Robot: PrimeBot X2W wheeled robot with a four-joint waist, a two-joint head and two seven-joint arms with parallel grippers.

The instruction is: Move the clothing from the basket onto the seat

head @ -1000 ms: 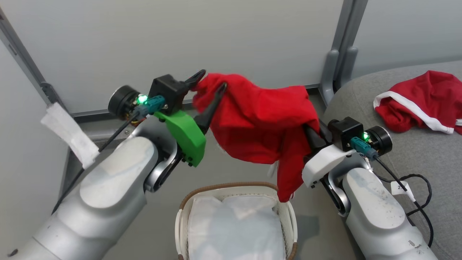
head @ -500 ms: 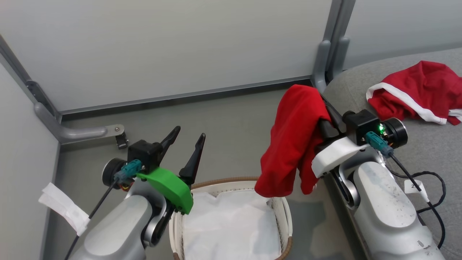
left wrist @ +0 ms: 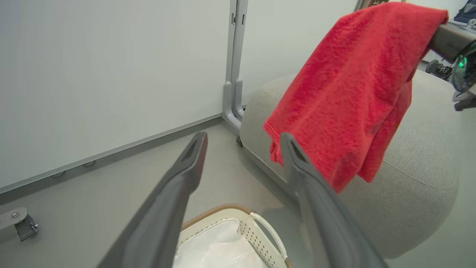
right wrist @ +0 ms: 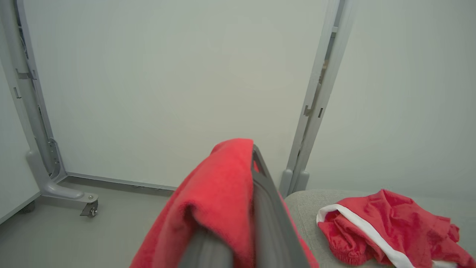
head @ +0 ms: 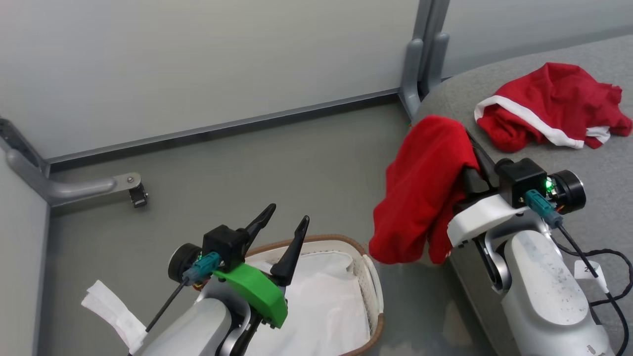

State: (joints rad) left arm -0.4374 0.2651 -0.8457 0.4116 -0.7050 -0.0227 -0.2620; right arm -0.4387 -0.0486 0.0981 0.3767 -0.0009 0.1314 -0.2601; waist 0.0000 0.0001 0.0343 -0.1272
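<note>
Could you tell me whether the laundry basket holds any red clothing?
No red visible: white lining fills the laundry basket, whose near end is cropped.

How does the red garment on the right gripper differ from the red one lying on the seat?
The gripped garment hangs in the air, draped over the right gripper, whose jaws are shut on it; the lying garment rests crumpled on the seat. The gripped garment shows plain red, while the lying garment shows white trim. Both are bright red soft fabric.
</note>
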